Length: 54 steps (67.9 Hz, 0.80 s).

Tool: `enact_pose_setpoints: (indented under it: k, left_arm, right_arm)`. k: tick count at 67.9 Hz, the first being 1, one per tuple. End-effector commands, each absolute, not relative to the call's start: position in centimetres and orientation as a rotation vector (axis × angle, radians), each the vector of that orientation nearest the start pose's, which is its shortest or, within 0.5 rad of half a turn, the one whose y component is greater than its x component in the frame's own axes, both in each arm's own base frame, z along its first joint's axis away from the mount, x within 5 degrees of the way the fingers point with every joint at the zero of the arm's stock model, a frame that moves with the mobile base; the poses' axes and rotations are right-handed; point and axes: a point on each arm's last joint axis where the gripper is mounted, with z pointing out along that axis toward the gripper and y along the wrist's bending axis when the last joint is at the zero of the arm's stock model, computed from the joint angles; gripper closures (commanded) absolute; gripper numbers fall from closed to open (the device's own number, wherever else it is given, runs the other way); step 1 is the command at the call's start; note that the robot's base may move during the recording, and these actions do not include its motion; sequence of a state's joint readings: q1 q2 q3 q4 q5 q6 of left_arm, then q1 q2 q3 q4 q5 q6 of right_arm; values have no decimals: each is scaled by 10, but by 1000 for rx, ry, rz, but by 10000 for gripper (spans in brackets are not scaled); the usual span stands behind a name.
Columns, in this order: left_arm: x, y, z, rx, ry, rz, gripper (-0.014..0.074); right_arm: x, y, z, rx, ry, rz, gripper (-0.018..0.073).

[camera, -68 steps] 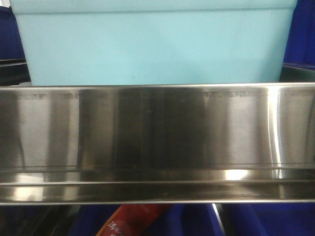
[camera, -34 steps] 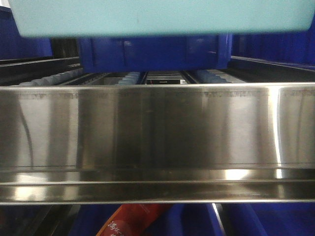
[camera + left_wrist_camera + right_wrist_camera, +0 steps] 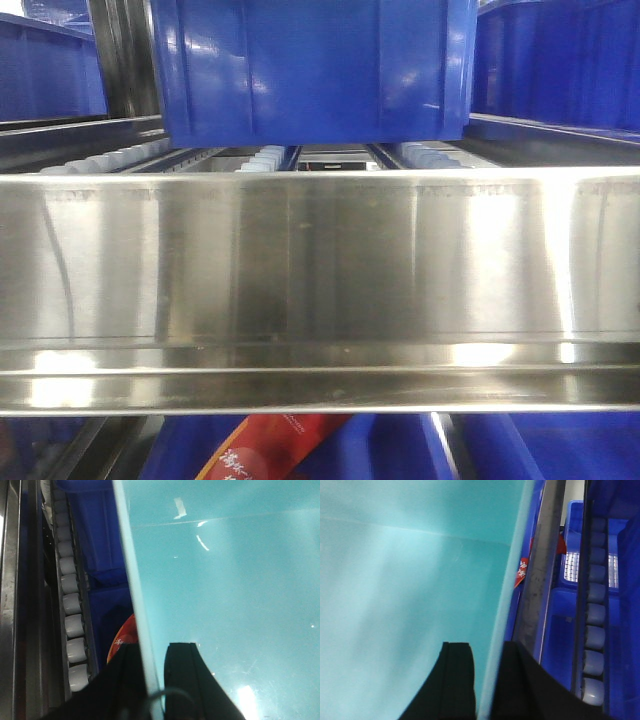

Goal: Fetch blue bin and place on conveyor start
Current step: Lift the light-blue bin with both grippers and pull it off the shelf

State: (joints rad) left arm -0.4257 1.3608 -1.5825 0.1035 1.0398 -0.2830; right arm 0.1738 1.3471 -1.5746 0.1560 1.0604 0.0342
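The blue bin (image 3: 225, 580) was smooth, glossy turquoise plastic with a thin pale rim, and it was held between both arms. The left end effector (image 3: 150, 650) clamped its black fingers across the rim at six o'clock, one inside and one outside. The right end effector (image 3: 487, 650) gripped the opposite rim the same way. White cylindrical rollers (image 3: 72, 625) lined up at nine o'clock of the bin. From the front, a streaky stainless steel shelf lip (image 3: 320, 270) filled the view. A ribbed royal-blue crate (image 3: 310, 70) sat at twelve o'clock. A red packet (image 3: 270, 450) at six o'clock was cut off, its print unreadable.
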Motion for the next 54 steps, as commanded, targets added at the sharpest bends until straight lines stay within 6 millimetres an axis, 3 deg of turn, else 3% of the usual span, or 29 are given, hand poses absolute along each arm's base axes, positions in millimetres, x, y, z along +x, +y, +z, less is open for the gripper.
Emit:
enact_pose_setpoints:
  k: [1, 54]
  left_arm:
    - [253, -107, 451, 201, 2257, -236, 708]
    - [266, -114, 475, 200, 1956, -316, 708]
  right_arm:
    - [264, 58, 453, -164, 2263, 287, 711]
    - [266, 58, 456, -157, 2224, 288, 711]
